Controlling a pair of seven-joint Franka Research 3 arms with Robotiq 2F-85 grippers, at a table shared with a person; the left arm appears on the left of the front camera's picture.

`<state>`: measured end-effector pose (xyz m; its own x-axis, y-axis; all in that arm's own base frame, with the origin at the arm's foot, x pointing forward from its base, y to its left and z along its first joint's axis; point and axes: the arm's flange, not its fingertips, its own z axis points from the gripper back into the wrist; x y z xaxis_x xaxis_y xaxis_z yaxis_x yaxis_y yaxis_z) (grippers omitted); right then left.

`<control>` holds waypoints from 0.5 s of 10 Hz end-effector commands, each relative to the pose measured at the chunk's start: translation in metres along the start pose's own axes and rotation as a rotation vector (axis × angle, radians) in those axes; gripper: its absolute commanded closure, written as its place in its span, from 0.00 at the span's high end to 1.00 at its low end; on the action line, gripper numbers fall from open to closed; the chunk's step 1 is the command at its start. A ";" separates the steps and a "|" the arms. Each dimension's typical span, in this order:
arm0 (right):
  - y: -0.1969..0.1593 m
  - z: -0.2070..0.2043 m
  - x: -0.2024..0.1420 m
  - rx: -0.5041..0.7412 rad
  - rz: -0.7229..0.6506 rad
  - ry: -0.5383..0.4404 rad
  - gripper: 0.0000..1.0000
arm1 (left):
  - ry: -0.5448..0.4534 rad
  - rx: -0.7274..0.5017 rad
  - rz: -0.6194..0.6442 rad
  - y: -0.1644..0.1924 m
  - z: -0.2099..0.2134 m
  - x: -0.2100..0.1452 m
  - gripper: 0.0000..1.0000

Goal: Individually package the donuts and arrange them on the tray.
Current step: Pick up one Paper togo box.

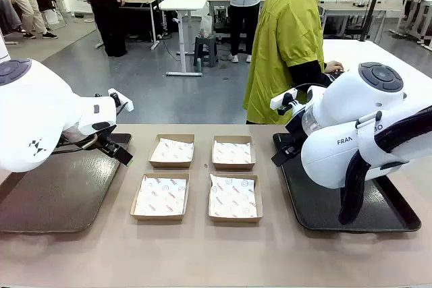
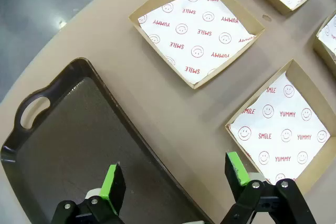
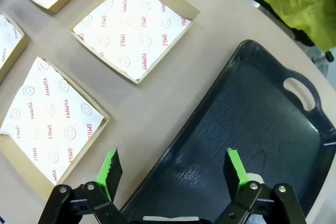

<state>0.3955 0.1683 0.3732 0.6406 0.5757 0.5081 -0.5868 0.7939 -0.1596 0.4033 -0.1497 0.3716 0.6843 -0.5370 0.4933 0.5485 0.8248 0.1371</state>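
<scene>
The donuts are out of view. A dark tray (image 1: 54, 193) lies at the table's left and a second black tray (image 1: 378, 214) at its right. My left gripper (image 2: 176, 174) hangs open over the inner edge of the left tray (image 2: 79, 135), with nothing between its green pads. My right gripper (image 3: 170, 163) is also open and holds nothing, above the inner edge of the right tray (image 3: 252, 119). In the front view, the left gripper (image 1: 116, 149) and right gripper (image 1: 285, 148) both point down toward the table.
Several shallow cardboard boxes lined with white printed paper sit in a square between the trays, for example the near-left box (image 1: 160, 197) and the far-right box (image 1: 233, 152). A person in a yellow-green jacket (image 1: 287, 45) stands at the far side, turned toward another table.
</scene>
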 end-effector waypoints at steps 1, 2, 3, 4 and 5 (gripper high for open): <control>0.000 0.000 0.000 0.000 0.000 0.000 1.00 | 0.000 0.000 0.000 0.000 0.000 0.000 1.00; 0.000 0.000 0.000 0.000 0.000 0.000 1.00 | 0.000 0.000 0.000 0.000 0.000 0.000 1.00; 0.000 0.000 0.000 0.000 0.000 0.000 1.00 | 0.000 0.000 0.000 0.000 0.000 0.000 1.00; 0.000 0.000 0.000 0.000 0.000 0.000 1.00 | 0.000 0.000 0.000 0.000 0.000 0.000 1.00; 0.000 0.000 0.000 0.000 0.000 0.000 1.00 | 0.000 0.000 0.000 0.000 0.000 0.000 1.00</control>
<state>0.3955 0.1684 0.3732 0.6401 0.5765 0.5079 -0.5873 0.7933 -0.1604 0.4033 -0.1498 0.3716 0.6842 -0.5372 0.4933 0.5487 0.8247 0.1371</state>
